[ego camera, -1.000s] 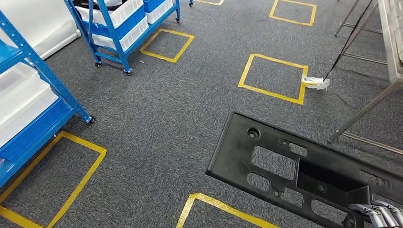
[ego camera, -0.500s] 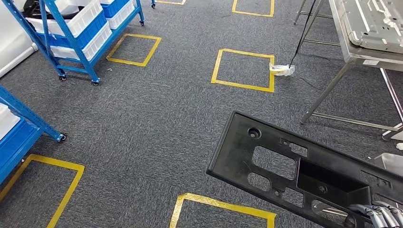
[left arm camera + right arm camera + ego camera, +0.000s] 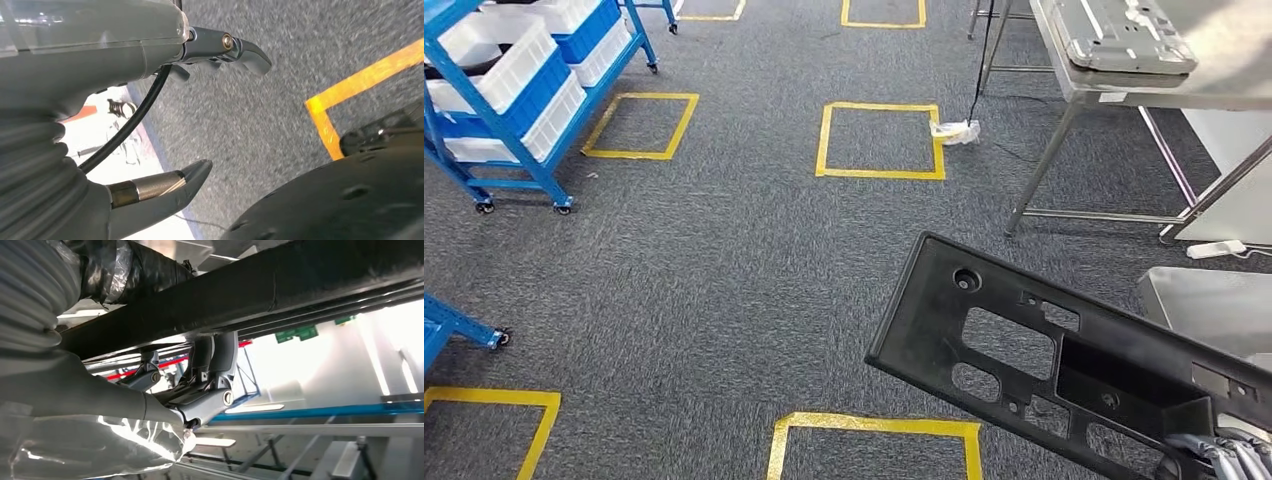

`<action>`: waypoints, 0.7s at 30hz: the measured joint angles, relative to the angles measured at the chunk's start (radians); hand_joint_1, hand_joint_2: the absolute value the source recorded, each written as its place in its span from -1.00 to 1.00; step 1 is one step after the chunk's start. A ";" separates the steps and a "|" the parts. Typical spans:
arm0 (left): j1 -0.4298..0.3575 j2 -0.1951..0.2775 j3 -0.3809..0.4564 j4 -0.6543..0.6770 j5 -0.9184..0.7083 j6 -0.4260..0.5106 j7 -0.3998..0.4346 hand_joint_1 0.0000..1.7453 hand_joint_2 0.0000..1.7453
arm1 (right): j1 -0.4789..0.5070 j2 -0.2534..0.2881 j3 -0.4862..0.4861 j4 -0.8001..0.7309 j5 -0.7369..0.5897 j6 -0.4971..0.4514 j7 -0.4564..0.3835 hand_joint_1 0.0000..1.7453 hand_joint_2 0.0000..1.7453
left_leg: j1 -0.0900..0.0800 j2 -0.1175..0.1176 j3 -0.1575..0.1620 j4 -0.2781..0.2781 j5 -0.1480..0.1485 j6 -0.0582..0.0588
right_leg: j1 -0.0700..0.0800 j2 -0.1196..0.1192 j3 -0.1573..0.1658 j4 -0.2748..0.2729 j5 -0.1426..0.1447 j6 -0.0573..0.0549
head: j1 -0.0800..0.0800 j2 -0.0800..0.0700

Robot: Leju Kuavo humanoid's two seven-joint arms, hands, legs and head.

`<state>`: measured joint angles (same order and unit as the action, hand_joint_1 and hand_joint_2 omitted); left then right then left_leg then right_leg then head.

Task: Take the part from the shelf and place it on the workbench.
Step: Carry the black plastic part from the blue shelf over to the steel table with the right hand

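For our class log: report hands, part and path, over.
Right hand grips black part, carried above carpet. Left hand open, holding nothing. Workbench ahead right; nothing seen blocking.

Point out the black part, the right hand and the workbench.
Part (image 3: 944,300): head view, flat panel near its left end.
Right hand (image 3: 1229,455): head view, silver fingers.
Workbench (image 3: 1224,80): head view, bare metal top.

Part (image 3: 1034,350): long flat black plastic panel, several rectangular cut-outs, round hole near far corner, boxy recess toward near end. Held up off grey carpet, tilted, far end raised and angled left. Near end gripped by right hand (image 3: 1224,455) at lower right. Workbench (image 3: 1124,90): steel table with thin legs, far right, well apart from part.
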<state>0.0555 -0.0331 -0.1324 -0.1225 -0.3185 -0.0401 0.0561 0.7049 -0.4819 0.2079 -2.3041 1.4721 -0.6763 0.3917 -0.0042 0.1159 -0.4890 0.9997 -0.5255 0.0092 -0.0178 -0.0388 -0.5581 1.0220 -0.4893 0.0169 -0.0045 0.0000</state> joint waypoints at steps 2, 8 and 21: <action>-0.001 0.000 -0.001 0.000 0.000 0.000 0.000 -1.00 1.00 | 0.004 0.001 -0.006 -0.002 0.001 0.001 -0.001 1.00 1.00 | 0.005 -0.044 -0.015 0.043 -0.034 -0.009 | -0.003 0.021 -0.001 -0.005 0.006 -0.014 | 0.000 0.000; 0.004 0.000 -0.006 0.000 0.004 -0.001 0.001 -1.00 1.00 | 0.021 0.006 -0.034 -0.004 0.005 0.019 -0.002 1.00 1.00 | 0.008 -0.111 -0.135 0.272 -0.102 -0.007 | 0.004 0.093 -0.002 -0.002 0.007 -0.027 | -0.001 0.000; 0.016 0.002 -0.015 0.002 0.017 0.000 0.003 -1.00 1.00 | 0.063 0.252 -0.484 -0.047 -0.349 0.311 -0.543 1.00 1.00 | 0.004 -0.095 -0.029 -0.005 0.027 0.045 | -0.001 0.051 -0.139 0.255 -0.121 0.022 | 0.006 0.000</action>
<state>0.0715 -0.0313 -0.1477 -0.1209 -0.3011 -0.0404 0.0594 0.7681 -0.2299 -0.2766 -2.3509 1.1230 -0.3657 -0.1515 -0.0004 0.0205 -0.5185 0.9945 -0.4987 0.0543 -0.0188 0.0126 -0.6966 1.2767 -0.6102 0.0388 0.0015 0.0000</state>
